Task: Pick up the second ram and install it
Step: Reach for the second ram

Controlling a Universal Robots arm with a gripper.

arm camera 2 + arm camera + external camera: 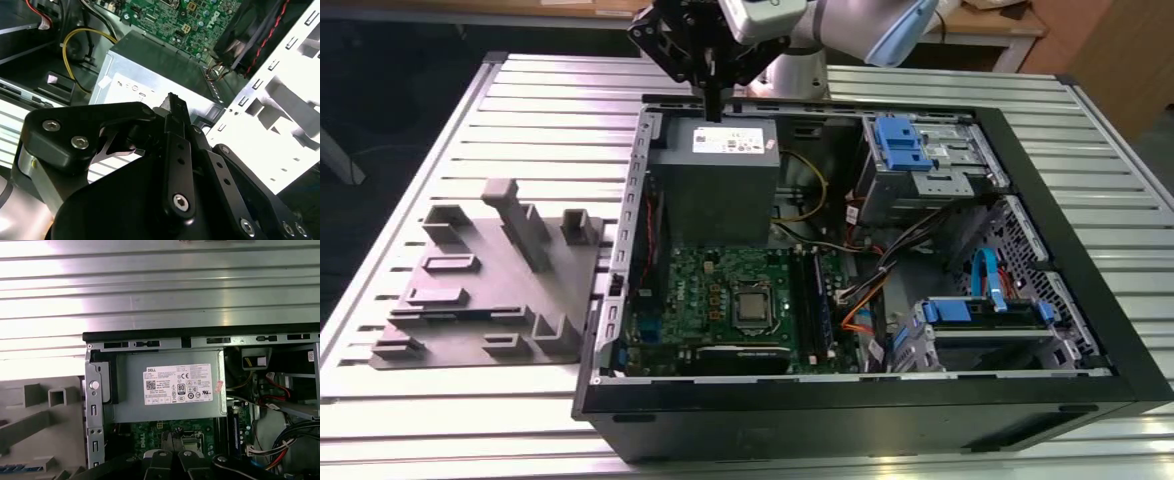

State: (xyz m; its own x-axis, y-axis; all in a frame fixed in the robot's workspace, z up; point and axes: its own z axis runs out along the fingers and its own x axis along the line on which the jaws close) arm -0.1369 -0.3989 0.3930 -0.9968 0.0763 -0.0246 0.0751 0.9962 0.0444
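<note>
Slatted metal table (427, 120) carried the open PC case (854, 415), with a grey fixture (480, 300) beside it on the exterior view's left. We saw the gripper (711, 100) hanging over the power supply (714, 190), fingers (177, 145) pressed together, nothing visibly pinched. We couldn't confirm the second ram; a bluish strip (17, 469) on the fixture in the first wrist view was our best guess. For a clean pick we'd spread the fingers first, grab the stick mid-length, keep it level
</note>
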